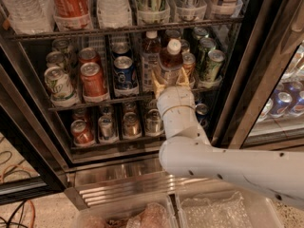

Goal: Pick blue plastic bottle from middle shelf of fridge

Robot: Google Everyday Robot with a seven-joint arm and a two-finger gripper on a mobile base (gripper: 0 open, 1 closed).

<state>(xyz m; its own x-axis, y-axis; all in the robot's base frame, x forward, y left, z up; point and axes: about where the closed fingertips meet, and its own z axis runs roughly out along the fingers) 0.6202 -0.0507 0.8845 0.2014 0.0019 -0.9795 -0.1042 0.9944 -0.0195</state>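
At middle shelf (108,100) front, pincer (171,80) clamped on blue plastic bottle (171,61), its lower half hidden.

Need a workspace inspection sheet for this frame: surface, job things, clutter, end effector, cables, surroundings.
Surface: middle shelf, wire rack, lanes holding cans.
Job's things: blue plastic bottle, upright, white cap, at the shelf front inside the fridge.
Clutter: second capped bottle just to its left; red can, blue can, green can.
Grippers: end effector at the bottle's lower part, fingers closed on both sides.
Cables: loose cables on the floor, lower left.
Surroundings: dark door frame at right; clear bins below.
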